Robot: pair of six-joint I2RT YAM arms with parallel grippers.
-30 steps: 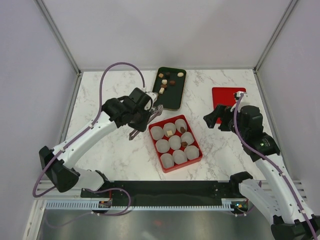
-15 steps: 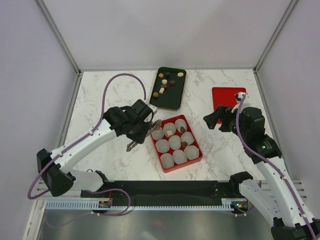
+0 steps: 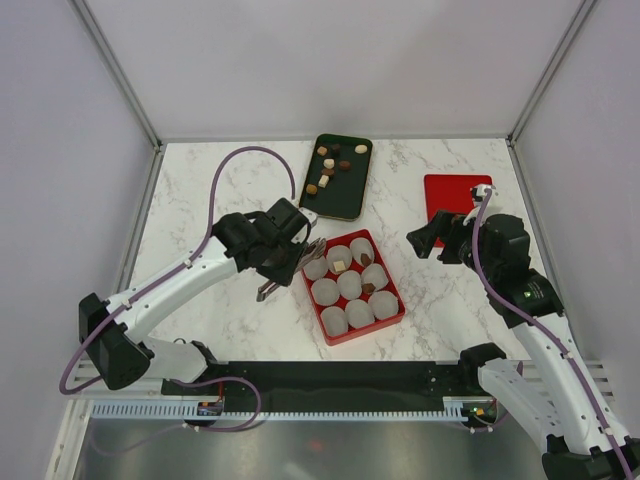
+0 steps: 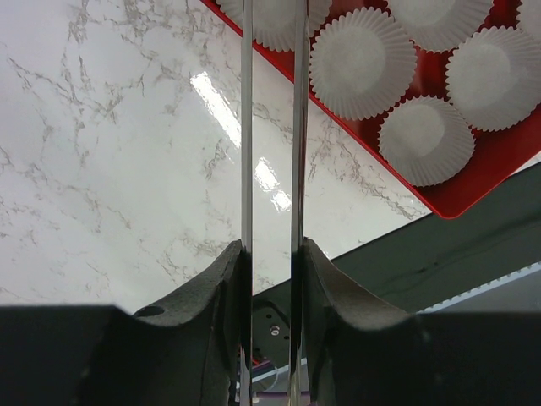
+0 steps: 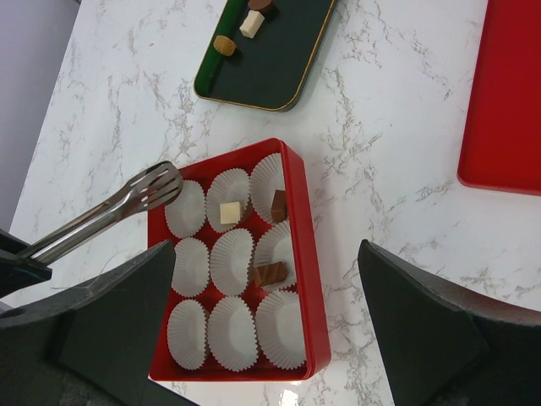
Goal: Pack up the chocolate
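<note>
**Tongs at the box corner, chocolate split between tray and cups**

Pinches a pair of metal tongs (image 5: 118,207) in the left gripper (image 4: 273,252), fingers pressed against the two blades, which run up the wrist view close together. Points the tong tips at the upper-left corner of the red box (image 5: 309,296), just left of centre in the overhead view, right by the corner paper cup (image 5: 185,209). Nothing sits between the tips.

Shows most of the chocolate (image 3: 323,181) loose on the dark green tray (image 3: 340,203) at upper centre of the overhead view, apart from the tongs. Shows three more pieces inside the box: a cream cube (image 5: 229,212) in the top-middle cup, a brown piece (image 5: 279,205) in the top-right cup, a second brown piece (image 5: 270,273) in the cup below that.

Spreads the right gripper (image 5: 266,252) wide, empty, at the right of the overhead view, just beside the flat red lid (image 3: 445,192). Sets everything on the white marble table (image 3: 180,190).
</note>
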